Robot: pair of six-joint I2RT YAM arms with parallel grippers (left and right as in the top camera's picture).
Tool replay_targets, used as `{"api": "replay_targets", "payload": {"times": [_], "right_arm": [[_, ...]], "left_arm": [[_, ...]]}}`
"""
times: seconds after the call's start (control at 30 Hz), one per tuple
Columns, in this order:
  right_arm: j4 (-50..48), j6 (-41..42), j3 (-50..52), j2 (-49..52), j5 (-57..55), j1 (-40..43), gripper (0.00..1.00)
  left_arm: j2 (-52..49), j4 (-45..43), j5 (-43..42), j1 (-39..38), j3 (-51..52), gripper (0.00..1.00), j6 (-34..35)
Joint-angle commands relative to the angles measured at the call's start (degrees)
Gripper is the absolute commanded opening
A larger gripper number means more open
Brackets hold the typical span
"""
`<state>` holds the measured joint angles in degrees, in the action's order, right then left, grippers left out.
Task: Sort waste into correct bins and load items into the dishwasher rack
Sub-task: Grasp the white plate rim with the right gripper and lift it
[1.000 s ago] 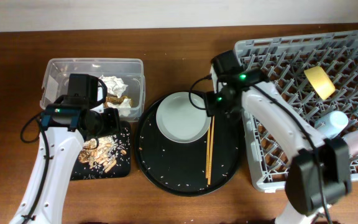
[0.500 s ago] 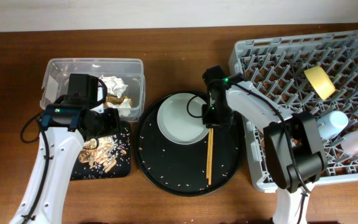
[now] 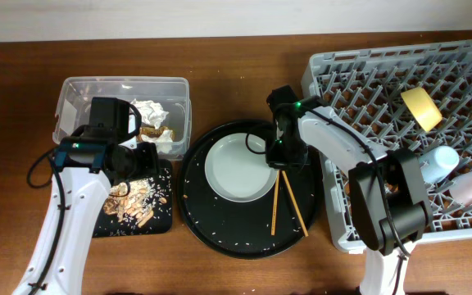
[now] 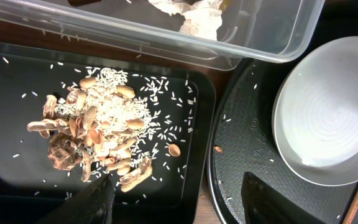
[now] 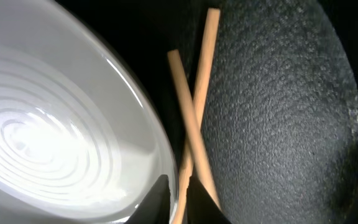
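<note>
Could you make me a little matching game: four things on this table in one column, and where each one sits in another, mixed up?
Things:
1 plate
2 yellow sponge
3 tissue
4 rice

Places:
A clear tub
B rack
C round tray
D flat black tray

Pairs: 1-C, 2-B, 3-A, 4-D

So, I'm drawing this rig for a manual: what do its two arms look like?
Both arms, left arm and right arm, have smooth white tubular links with bulky black joint housings, each showing a small green light. Thin black cables loop alongside. The left pincer has dark fingers.
</note>
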<state>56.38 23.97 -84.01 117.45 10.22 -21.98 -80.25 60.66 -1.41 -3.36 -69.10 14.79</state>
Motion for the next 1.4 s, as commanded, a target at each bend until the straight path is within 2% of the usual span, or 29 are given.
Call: {"api": "replay_targets", "payload": {"times": [0.0,0.07,0.57,0.63,0.7,0.8,0.9,1.03,1.13,1.23,1.3,1.37], "right_arm": [[0.4,0.3,-0.9,-1.0,-0.3,-0.6,0.14],[0.5,0.3,-0.6,-0.9,-0.3,-0.6,0.16],[-2.7,0.6,3.2,1.0,-0.3,-3.5,0.16],[-2.8,0.6,3.5,1.0,-0.3,-3.5,0.15],[-3.4,0.5,3.5,1.0,-0.1,-3.5,0.04],[-2.0,0.3,1.6,0.5,-0.1,-3.3,0.04],[2.4,-1.4,-4.5,-4.0,-2.9,-1.4,0.04],[5.8,-8.1,-15.0,-13.3,-16.5,3.8,0.04],[2.3,-14.2,-17.6,-17.9,-35.4,7.8,0.04],[-2.2,-22.9,-17.6,-18.5,-53.7,11.3,0.04],[-5.7,-24.8,-17.6,-17.7,-65.4,13.7,0.04],[-8.3,-26.8,-17.5,-16.6,-69.3,17.0,0.04]], "left_arm": [[0.7,0.1,0.6,0.2,0.0,0.65,0.4],[0.7,0.1,0.5,0.2,0.0,0.65,0.4],[0.7,0.1,0.6,0.2,0.0,0.65,0.4],[0.7,0.1,0.6,0.2,0.0,0.65,0.4],[0.7,0.1,0.6,0.2,0.0,0.65,0.4],[0.7,0.1,0.6,0.2,0.0,0.65,0.4],[0.7,0.1,0.6,0.2,0.0,0.65,0.4],[0.7,0.0,0.6,0.2,0.0,0.65,0.4],[0.7,0.0,0.6,0.2,0.0,0.65,0.4],[0.7,-0.2,0.6,0.2,0.0,0.65,0.4],[0.7,-0.2,0.6,0.2,0.0,0.65,0.4],[0.7,-0.2,0.6,0.2,0.0,0.65,0.4]]}}
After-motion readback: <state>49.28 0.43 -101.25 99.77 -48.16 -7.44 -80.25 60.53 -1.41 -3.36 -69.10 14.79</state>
